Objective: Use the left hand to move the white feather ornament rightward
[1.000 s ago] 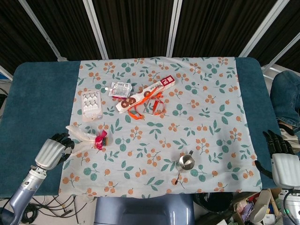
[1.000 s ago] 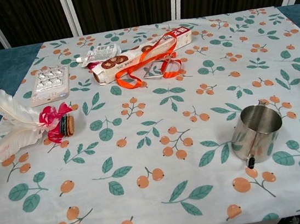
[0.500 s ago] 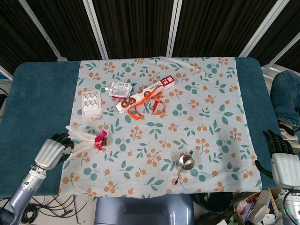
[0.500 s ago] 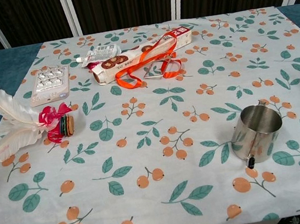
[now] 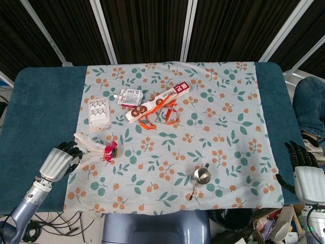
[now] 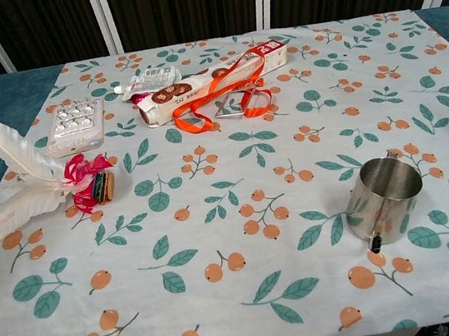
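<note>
The white feather ornament (image 5: pixel 93 148) is lying near the left edge of the floral tablecloth (image 5: pixel 213 152), its plumes fanning leftward and its pink ribbon knot pointing right — in the chest view (image 6: pixel 26 184) the two feathers are spreading apart like a V, with a small striped disc tucked against the ribbon. The left hand (image 5: pixel 59 158) is sitting just beside the feather tips, at the cloth's left border, dark fingers (image 5: pixel 70 148) reaching toward the plumes; whether they are actually pinching the feathers or only touching them, I cannot tell from here. Just above the ornament a blister pack (image 5: pixel 98 114) is resting, and further up-right a long printed box (image 5: pixel 158 102) is lying diagonally with an orange ribbon (image 5: pixel 161 114) looping over it and a small foil pouch (image 5: pixel 130 96) by its left end. A steel cup (image 5: pixel 202 176) is standing well apart to the right, near the front edge. The right hand (image 5: pixel 304 173) is hanging off the table's right side — fingers straight and slightly spread, holding nothing.
</note>
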Tool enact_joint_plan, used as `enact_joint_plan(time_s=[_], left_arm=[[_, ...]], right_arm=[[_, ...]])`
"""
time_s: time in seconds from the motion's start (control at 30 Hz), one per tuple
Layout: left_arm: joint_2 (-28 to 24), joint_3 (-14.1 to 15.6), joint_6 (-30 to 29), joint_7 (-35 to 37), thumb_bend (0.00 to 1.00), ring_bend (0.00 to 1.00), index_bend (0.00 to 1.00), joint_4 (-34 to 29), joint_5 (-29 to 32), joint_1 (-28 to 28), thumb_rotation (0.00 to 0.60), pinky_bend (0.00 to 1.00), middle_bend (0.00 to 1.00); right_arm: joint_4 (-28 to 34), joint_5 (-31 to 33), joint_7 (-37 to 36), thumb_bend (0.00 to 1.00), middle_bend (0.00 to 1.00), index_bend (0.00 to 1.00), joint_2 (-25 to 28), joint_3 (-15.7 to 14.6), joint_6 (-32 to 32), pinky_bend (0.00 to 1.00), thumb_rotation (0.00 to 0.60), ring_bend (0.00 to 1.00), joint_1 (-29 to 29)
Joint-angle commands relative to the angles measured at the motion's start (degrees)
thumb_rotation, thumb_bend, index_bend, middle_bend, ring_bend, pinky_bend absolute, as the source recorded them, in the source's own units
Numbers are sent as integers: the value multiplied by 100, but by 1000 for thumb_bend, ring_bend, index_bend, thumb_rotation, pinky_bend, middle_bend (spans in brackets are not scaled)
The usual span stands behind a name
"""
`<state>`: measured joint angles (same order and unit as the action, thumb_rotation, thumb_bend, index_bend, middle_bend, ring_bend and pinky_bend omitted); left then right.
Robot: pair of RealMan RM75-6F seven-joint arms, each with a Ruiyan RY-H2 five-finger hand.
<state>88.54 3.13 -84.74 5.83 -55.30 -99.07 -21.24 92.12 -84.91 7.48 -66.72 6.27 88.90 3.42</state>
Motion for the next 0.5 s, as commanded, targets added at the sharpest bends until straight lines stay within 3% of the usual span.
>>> enact_joint_plan(time_s=[0.03,0.23,0.5], left_arm=[[-96,-32,42,-165,446,279,581,-125,-89,-130,600,391,542],[-341,-120,137,-568,446,279,583,-482,-222,-378,600,391,544],[-821,-248,738,-1331,447,279,583,-1239,-331,-877,600,391,545]], right_arm=[[0,0,1,135,64,88,0,-1,-3,159,600,104,1],[3,-4,-3,135,64,88,1,-5,-5,159,600,104,1],[7,-10,8,135,64,88,-7,-7,-4,159,600,104,3]])
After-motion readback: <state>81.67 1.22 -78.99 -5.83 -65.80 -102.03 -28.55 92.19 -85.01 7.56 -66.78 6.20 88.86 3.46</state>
